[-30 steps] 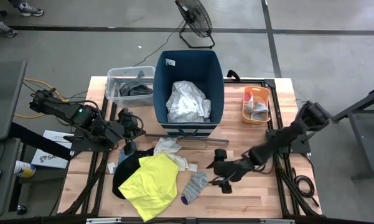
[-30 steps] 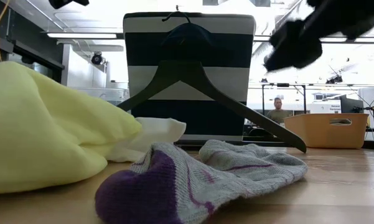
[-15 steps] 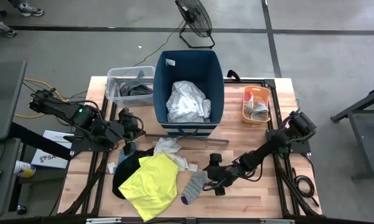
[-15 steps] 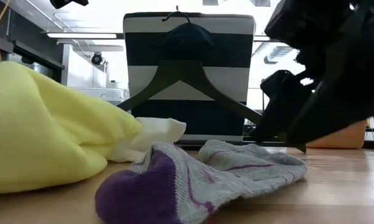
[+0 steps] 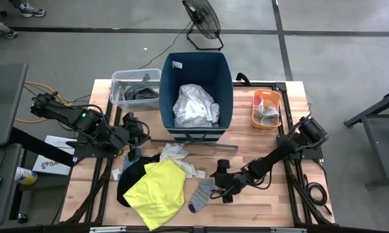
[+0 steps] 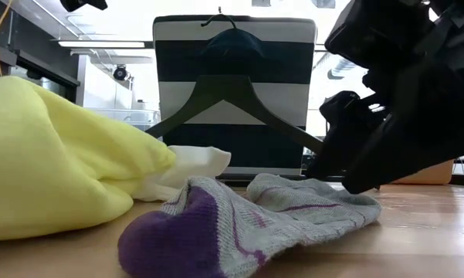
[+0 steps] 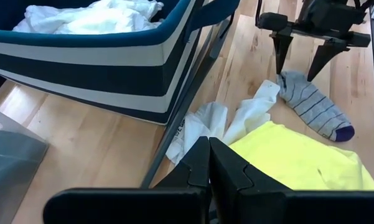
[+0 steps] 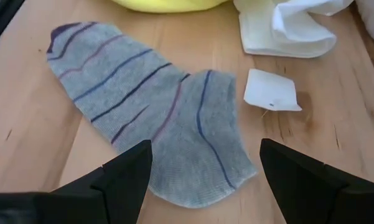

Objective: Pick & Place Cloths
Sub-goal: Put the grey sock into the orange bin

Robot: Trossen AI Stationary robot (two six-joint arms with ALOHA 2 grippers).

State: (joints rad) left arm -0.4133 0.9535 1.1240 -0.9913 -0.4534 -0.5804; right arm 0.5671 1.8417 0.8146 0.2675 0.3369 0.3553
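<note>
A grey sock (image 5: 202,193) (image 8: 155,134) with purple stripes and toe lies flat on the table. It is right of the neon-yellow shirt (image 5: 156,191) (image 6: 54,162), which lies on a black garment (image 5: 125,184). A white cloth (image 5: 175,154) (image 7: 230,121) lies crumpled in front of the bin. A large white garment (image 5: 195,107) lies in the bin. My right gripper (image 5: 220,186) (image 8: 205,186) is open and low over the sock's cuff end, one finger on each side of it and apart from it. My left gripper (image 7: 210,163) (image 5: 137,131) is shut and hovers left of the bin.
The tall dark-blue bin (image 5: 228,84) stands at the table's far middle, with a hanger (image 6: 239,100) on its front wall. A clear tub (image 5: 120,81) with dark clothes is to its left, an orange tub (image 5: 255,110) to its right. A small white tag (image 8: 271,90) lies beside the sock.
My right gripper has moved toward the table's left and down to the sock's cuff end, staying open, and has been almost still for the last half second. The cloths have not moved.
</note>
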